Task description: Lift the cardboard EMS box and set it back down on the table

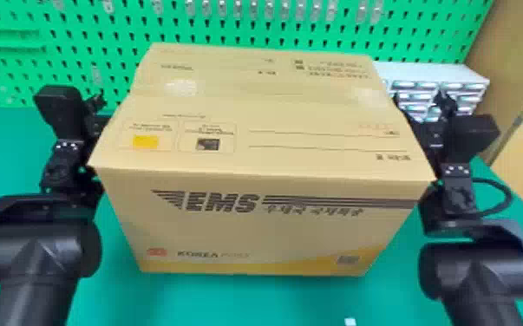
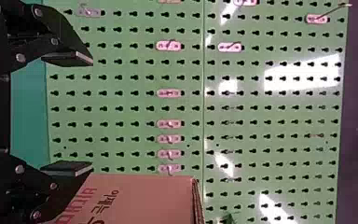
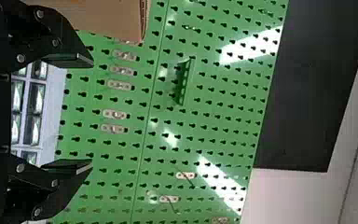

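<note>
Black arms [image 1: 34,255] lie nearest, one along each side of the EMS box [image 1: 256,229], which sits between them over the green table [image 1: 178,303], its printed front facing the robot. Whether its base touches the table, I cannot tell. Left of the box, the left gripper [image 1: 96,103] has its fingers spread wide with nothing between them, one close beside the cardboard. Right of the box, the right gripper [image 1: 420,97] is likewise wide apart and empty. Behind the box stands a green pegboard [image 1: 86,39]; behind its right side is a white drawer unit [image 1: 468,76].
</note>
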You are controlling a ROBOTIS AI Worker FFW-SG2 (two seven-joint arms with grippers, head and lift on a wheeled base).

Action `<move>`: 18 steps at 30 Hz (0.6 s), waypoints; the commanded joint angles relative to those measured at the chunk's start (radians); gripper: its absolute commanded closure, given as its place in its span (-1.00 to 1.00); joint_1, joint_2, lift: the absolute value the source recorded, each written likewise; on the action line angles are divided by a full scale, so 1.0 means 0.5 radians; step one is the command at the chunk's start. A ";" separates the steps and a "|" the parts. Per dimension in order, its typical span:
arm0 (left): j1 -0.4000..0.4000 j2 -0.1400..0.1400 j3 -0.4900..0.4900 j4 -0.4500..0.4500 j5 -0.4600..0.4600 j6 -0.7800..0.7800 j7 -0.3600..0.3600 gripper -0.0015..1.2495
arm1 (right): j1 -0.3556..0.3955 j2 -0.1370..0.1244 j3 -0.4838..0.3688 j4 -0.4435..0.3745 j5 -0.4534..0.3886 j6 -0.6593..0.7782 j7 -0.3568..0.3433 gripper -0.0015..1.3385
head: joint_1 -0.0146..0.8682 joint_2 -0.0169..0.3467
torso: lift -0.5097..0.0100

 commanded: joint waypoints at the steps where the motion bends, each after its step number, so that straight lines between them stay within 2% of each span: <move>1: 0.004 0.000 0.007 -0.004 -0.009 0.000 -0.117 -0.26 | -0.006 -0.005 0.005 -0.001 0.015 0.003 0.000 -0.26 | 0.57 -0.98 | 0.60; 18: 0.013 0.000 0.001 -0.007 -0.006 0.012 -0.120 -0.26 | 0.003 -0.008 0.014 -0.001 0.024 0.012 0.000 -0.26 | 0.57 -0.98 | 0.60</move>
